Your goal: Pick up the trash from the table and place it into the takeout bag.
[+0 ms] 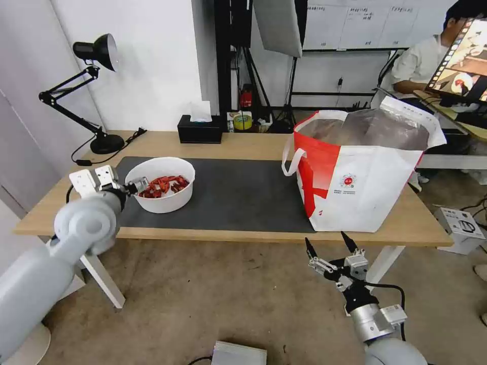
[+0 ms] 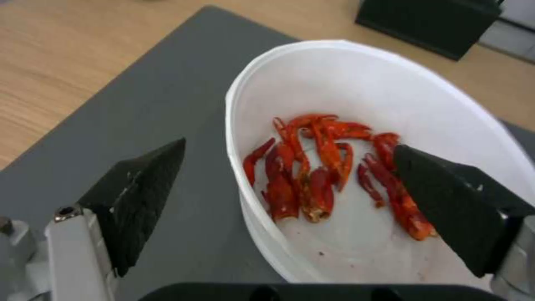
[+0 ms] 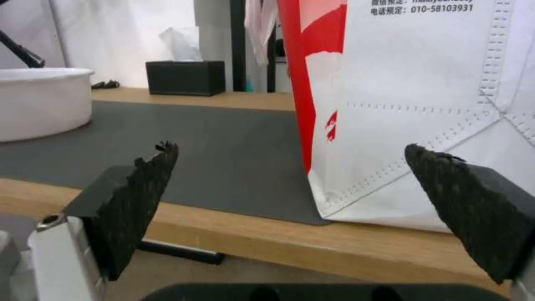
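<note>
The left gripper point(image 2: 290, 167) is sitting wide open astride the near-left rim of the white bowl of crayfish shells point(image 1: 161, 184), one finger outside, one inside. The bowl's resting on the dark grey mat point(image 1: 228, 197) at the left of the table point(image 1: 243, 144), well apart from the takeout bag point(image 1: 362, 172) on the right. The right gripper point(image 1: 328, 242) is held open just in front of the near edge. My worry: pinching just the thin rim could tip it and spill shells.

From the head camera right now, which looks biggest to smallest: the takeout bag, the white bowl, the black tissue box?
1. Takeout bag, largest by far.
2. White bowl.
3. Black tissue box, though it stands farther from the camera, so its look may understate it.
</note>
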